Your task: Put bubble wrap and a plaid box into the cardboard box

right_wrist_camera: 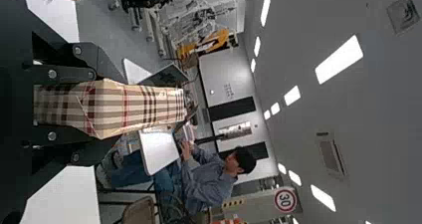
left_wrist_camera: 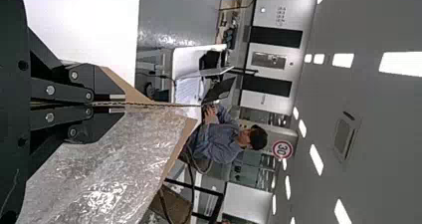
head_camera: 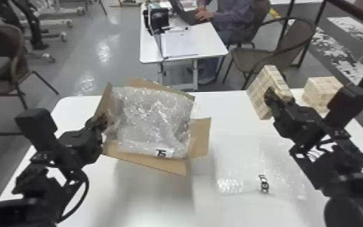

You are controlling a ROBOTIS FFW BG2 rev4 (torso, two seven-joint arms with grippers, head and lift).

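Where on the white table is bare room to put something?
Bare table lies in front of the cardboard box, between the arms; at the far left corner; and behind the flat bubble wrap, between that box and the held plaid box. Crowded: the right side, with that wrap, right gripper and second plaid box.

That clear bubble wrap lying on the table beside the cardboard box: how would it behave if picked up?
The bubble wrap would probably droop, since it lies thin and flat. It looks light, being see-through plastic. Its shiny surface might slide on the smooth table if pushed.
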